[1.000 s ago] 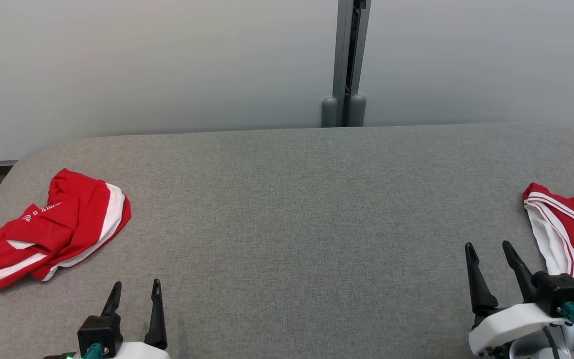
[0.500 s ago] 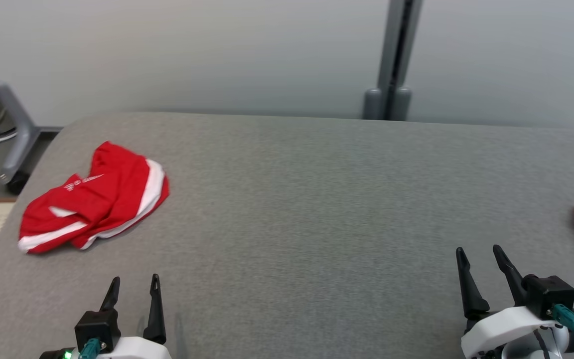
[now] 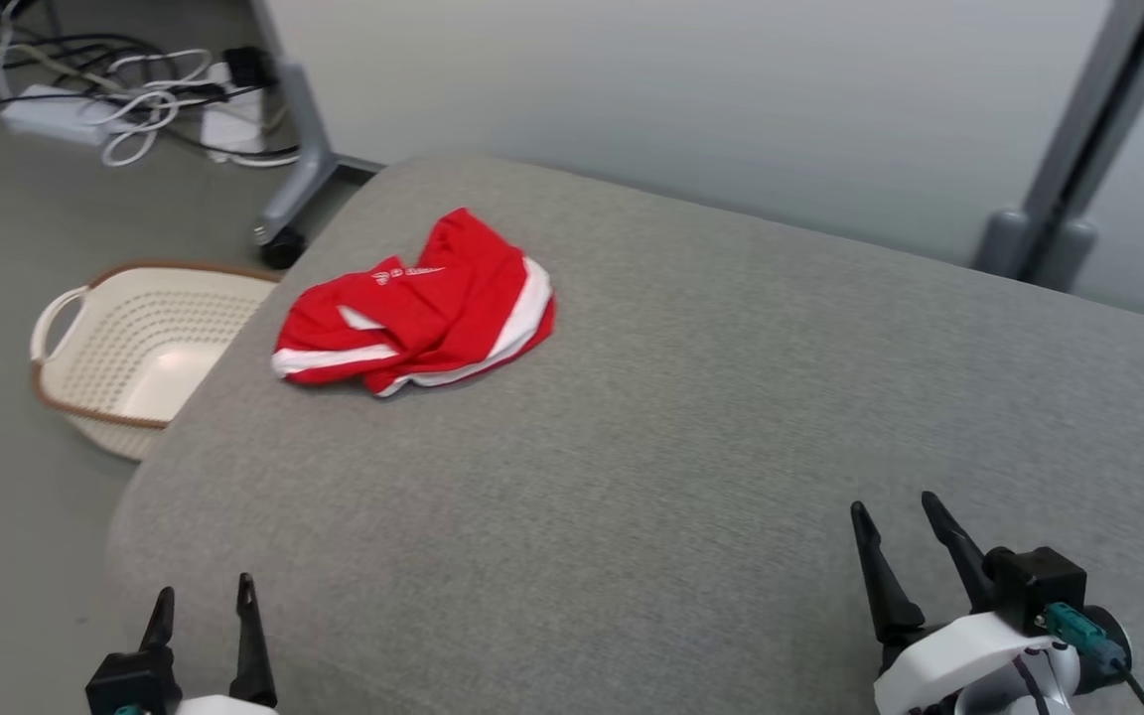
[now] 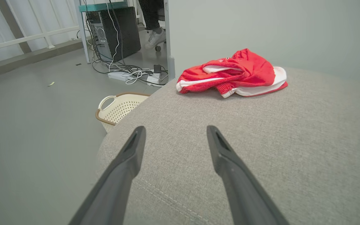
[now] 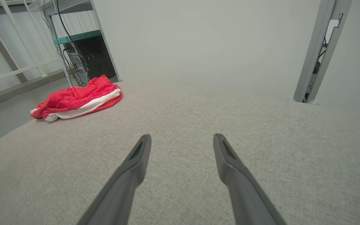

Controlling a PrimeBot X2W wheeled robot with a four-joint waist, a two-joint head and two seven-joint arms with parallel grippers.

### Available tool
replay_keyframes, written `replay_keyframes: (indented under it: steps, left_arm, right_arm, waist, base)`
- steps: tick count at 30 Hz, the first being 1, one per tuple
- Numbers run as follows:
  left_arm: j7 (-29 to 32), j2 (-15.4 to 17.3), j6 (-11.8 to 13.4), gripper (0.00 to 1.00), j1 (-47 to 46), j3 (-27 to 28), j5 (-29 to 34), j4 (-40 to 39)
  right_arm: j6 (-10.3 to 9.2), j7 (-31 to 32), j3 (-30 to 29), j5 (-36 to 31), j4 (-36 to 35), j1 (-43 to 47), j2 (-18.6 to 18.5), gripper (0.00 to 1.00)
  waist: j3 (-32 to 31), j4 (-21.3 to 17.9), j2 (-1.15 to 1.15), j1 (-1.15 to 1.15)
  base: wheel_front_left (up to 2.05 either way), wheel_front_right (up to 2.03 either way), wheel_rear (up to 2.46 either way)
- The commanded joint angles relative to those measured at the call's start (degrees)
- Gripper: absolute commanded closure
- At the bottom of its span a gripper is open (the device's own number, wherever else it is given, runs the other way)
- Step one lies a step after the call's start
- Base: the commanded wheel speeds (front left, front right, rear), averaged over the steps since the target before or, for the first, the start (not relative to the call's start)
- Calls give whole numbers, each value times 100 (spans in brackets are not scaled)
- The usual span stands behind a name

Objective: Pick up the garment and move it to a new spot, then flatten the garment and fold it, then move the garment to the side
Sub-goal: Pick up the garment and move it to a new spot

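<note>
Pickup looked to be the step in hand: the red-and-white garment (image 3: 418,303) lay bunched near the far left corner of the table (image 3: 681,447), with a cream basket (image 3: 115,328) on the floor just beside that end. The left gripper (image 3: 206,586) and right gripper (image 3: 895,502) hovered by the near edge, well apart from the cloth, each spread wide and holding nothing. The left one sat nearer, so it seemed the better choice. A sound grasp would have come down on the raised hump, pinched through several layers, then lifted clear before carrying toward the open middle.
</note>
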Motion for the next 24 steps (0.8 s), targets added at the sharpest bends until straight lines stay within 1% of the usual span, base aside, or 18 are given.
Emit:
replay_keyframes:
  steps: [1,5,7,10,13,15,18,23,24]
  left_arm:
    - [1,19,-22,0,89,97,32,-22]
    - [1,19,-67,0,203,314,52,-25]
    - [1,16,-152,0,245,399,-32,-32]
    - [1,20,-172,0,257,422,-70,-21]
    - [1,18,-211,0,139,411,-114,29]
    - [2,19,-293,0,16,396,-189,114]
    - [2,22,-419,0,-239,361,-187,446]
    - [1,41,-635,0,-1044,387,-127,975]
    - [1,56,-721,0,-1247,388,-140,1109]
  right_arm:
    - [-2,2,46,16,10,-57,-34,0]
    - [-2,2,107,52,25,-65,-36,0]
    - [-2,2,155,22,51,-69,-38,0]
    - [-2,2,160,-9,55,-56,-37,0]
    - [-2,2,157,-78,84,-67,-36,0]
    - [-2,2,125,-136,79,-116,-37,0]
    - [-2,2,101,-245,43,-172,-41,0]
    - [-2,2,131,-333,-63,-363,-177,0]
    - [-2,2,144,-337,-97,-410,-218,0]
  waist:
    - [33,393,0,0]
    - [43,522,0,0]
    - [74,522,0,0]
    - [99,490,0,0]
    - [179,384,0,0]
    - [266,294,0,0]
    - [440,138,0,0]
    - [887,-149,0,0]
    - [973,-202,0,0]
  base:
    - [0,0,0]
    - [0,0,0]
    - [0,0,0]
    - [0,0,0]
    - [0,0,0]
    - [0,0,0]
    - [0,0,0]
    - [0,0,0]
    - [0,0,0]
